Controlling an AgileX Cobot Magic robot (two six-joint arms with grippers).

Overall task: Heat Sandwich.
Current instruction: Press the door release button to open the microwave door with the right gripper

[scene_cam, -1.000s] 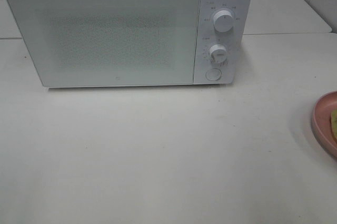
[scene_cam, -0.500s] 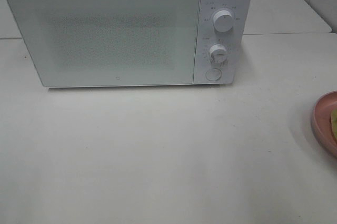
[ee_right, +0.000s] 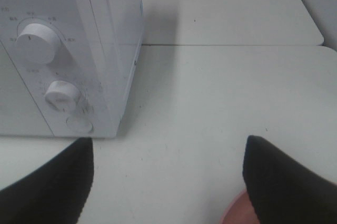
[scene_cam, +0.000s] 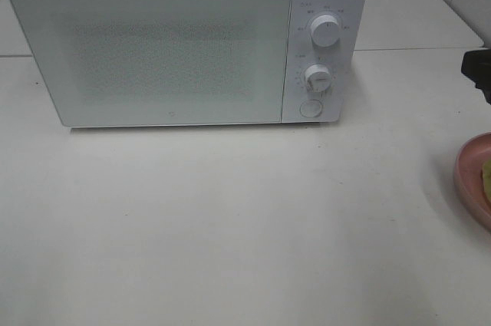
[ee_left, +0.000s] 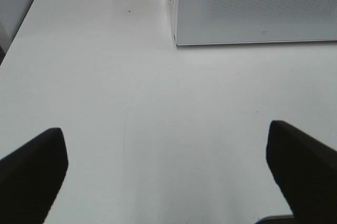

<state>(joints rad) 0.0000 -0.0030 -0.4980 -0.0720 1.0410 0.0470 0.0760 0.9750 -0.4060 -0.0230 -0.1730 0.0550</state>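
Sandwich: the small sandwich (scene_cam: pixel 486 179) shows only as a yellow-green and pale sliver, cut off by the frame. It lies on the round pink plate (scene_cam: pixel 469 176) at the right edge of the white table (scene_cam: pixel 230 226), well apart from the oven.
Microwave: the white box-shaped microwave oven (scene_cam: pixel 169 50) stands along the table's back edge, towards the back-left corner. Its door is shut.
Controls: the panel on the oven's right side has an upper white dial (scene_cam: pixel 326 32), a lower white dial (scene_cam: pixel 317 77) and a round white button (scene_cam: pixel 310 107) under them.
Left gripper: the left gripper (ee_left: pixel 167 174) has its black fingers (ee_left: pixel 31 176) spread wide with nothing between them. It hangs over bare table in front of the oven's front-left corner.
Right gripper: the right gripper (ee_right: pixel 166 182) is also spread and holds nothing. It is over the table to the right of the oven, and the plate's rim (ee_right: pixel 234 214) peeks out beneath one finger.
Right arm: a black part of the right arm (scene_cam: pixel 477 73) juts in over the table's right edge, behind the plate.
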